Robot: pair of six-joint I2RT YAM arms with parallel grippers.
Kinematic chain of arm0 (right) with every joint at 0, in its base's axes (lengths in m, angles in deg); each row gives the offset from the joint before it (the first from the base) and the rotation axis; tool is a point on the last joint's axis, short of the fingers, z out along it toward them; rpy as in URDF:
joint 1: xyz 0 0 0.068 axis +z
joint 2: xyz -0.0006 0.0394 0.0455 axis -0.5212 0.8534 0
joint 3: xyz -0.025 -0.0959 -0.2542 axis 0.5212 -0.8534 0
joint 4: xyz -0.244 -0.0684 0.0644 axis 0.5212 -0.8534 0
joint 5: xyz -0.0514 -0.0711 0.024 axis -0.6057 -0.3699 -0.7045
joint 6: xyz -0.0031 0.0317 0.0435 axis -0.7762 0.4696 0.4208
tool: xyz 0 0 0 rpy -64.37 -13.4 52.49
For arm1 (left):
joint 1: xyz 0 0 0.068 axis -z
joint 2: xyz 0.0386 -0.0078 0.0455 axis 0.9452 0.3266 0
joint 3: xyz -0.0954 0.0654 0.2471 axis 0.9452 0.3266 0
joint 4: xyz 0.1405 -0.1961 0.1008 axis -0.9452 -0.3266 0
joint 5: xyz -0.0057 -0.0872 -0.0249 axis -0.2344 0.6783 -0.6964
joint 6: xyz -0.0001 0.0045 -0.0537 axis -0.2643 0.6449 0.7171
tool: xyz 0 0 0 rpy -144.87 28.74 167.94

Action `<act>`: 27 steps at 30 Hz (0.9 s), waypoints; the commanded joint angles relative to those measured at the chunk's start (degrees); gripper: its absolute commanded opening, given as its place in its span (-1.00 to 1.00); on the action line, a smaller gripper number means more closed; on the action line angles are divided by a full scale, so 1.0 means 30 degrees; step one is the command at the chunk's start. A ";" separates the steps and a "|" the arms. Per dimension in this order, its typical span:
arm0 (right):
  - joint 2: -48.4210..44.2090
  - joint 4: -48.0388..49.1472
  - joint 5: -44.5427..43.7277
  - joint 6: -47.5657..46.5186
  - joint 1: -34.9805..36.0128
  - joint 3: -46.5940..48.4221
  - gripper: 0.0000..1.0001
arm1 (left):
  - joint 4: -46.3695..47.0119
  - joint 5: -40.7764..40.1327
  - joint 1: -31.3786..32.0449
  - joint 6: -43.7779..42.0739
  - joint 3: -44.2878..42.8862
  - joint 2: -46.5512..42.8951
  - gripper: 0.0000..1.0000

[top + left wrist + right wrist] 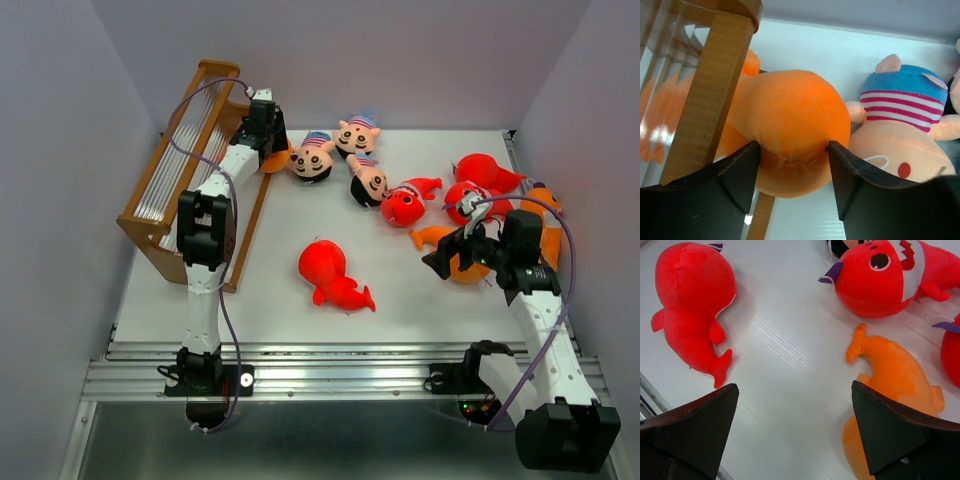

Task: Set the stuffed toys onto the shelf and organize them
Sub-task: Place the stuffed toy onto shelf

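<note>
orange plush toy (790,105) pinched in left gripper (793,148) beside the shelf (715,75); right gripper (794,387) spread wide

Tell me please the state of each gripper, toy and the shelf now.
left gripper, partly open on held orange toy.
right gripper, open, holding nothing.
shelf, standing upright at the left side of the table.
held orange toy, pinched between the fingers, beside the shelf's post.
loose orange toy, lying on the table, ungrasped.
lone red toy, lying on its side, ungrasped.
doll heads, three lying on the table.
</note>
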 commanded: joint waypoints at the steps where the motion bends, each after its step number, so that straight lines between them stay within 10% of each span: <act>1: -0.0351 0.0374 -0.0140 -0.0231 -0.0056 0.0002 1.00 | 0.0197 -0.0263 -0.0404 0.0185 -0.0730 -0.0767 0.38; 27: -0.0468 0.0374 -0.0257 -0.0289 -0.0056 0.0002 1.00 | 0.1075 0.2520 -0.0258 0.0069 0.1672 -0.3785 0.38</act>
